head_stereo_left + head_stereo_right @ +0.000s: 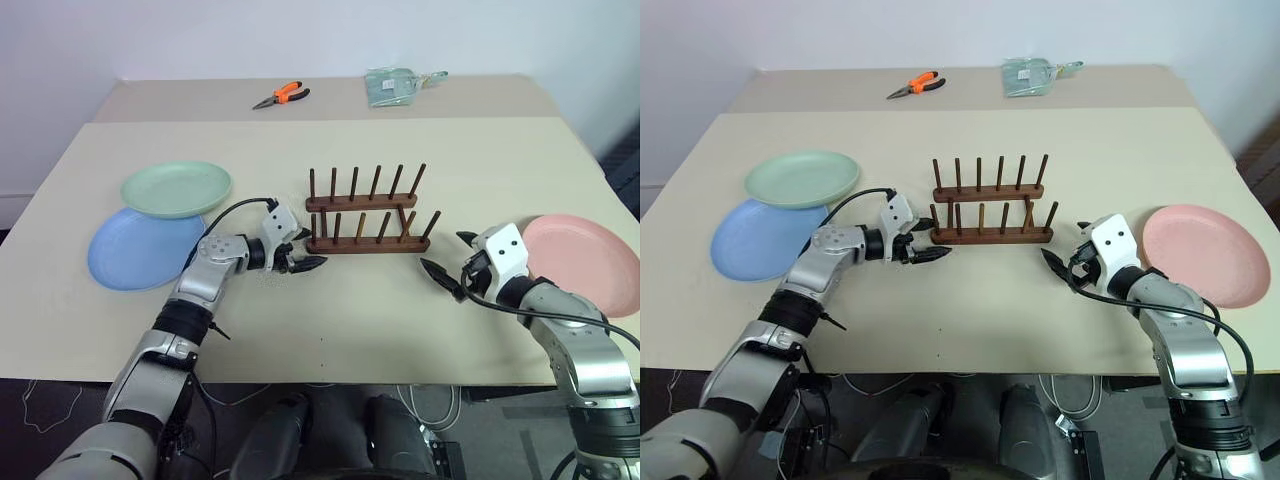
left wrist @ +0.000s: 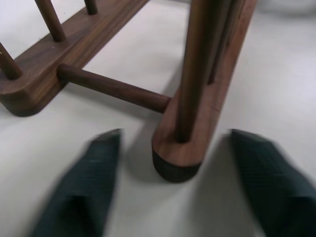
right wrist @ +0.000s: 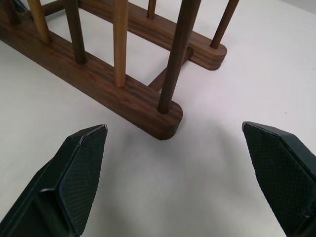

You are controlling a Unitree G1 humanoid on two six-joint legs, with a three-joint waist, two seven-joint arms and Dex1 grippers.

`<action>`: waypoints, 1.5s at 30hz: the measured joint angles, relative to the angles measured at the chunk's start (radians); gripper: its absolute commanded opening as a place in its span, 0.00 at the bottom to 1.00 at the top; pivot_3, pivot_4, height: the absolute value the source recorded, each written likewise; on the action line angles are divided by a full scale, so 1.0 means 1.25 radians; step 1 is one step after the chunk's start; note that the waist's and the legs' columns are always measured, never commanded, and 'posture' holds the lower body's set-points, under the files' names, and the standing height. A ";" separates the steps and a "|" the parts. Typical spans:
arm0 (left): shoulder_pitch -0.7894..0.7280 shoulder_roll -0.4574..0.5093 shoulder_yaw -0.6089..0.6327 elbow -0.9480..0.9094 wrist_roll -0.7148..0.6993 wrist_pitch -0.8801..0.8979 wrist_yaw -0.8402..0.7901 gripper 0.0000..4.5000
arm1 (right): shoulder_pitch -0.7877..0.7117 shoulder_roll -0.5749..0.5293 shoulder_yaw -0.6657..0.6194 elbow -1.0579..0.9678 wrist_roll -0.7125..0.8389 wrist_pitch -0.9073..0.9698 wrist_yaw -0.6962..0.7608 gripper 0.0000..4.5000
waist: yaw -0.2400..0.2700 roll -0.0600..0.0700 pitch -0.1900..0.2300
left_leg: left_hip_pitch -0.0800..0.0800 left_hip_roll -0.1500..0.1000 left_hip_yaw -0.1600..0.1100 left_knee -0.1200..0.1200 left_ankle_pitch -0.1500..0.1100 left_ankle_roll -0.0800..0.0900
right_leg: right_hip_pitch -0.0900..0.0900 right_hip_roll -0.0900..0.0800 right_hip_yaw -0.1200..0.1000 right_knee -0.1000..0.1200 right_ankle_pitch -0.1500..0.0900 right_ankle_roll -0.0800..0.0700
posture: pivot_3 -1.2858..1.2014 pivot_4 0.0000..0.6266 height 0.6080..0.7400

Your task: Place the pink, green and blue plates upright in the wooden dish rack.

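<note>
The wooden dish rack (image 1: 362, 241) stands mid-table with nothing between its pegs. The green plate (image 1: 176, 187) lies flat at the left, overlapping the far edge of the blue plate (image 1: 135, 252). Flat at the right edge lies the pink plate (image 1: 590, 262). My left gripper (image 1: 308, 250) is low at the rack's left end, open, its fingers (image 2: 94, 173) on either side of the near bar's end (image 2: 177, 158) with a gap on each side. My right gripper (image 1: 447, 252) hovers open and holds nothing, just off the rack's right end (image 3: 163, 123), between the rack and the pink plate.
Orange-handled pliers (image 1: 282, 95) and a clear packet (image 1: 395, 85) lie on the far table behind. The pink plate sits close to the table's right edge (image 1: 612, 185). Bare tabletop (image 1: 360, 320) stretches in front of the rack.
</note>
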 measured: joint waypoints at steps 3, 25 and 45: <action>0.014 -0.006 0.001 -0.016 -0.001 -0.014 -0.015 0.17 | 0.000 0.002 0.001 -0.002 -0.002 0.001 -0.007 1.00 | -0.001 0.000 0.000 | 0.000 0.000 0.000 0.000 0.000 0.000 | 0.000 0.000 0.000 0.000 0.000 0.000 | 0.52 0.24 0.99; 0.193 0.131 -0.024 -0.311 -0.025 0.052 -0.120 1.00 | 0.116 -0.122 -0.081 0.056 -0.023 -0.058 0.103 0.79 | -0.003 0.001 0.000 | 0.000 0.001 0.000 -0.001 0.000 0.000 | -0.001 0.000 0.001 0.000 0.000 0.000 | 0.52 0.24 0.99; 0.355 0.046 -0.037 -0.556 -0.081 0.269 0.082 0.26 | 0.076 -0.055 0.111 -0.028 -0.068 -0.047 0.111 0.00 | 0.000 0.002 -0.004 | 0.003 0.003 0.004 0.000 -0.001 0.001 | 0.002 -0.001 0.002 -0.002 0.001 -0.004 | 0.52 0.24 0.99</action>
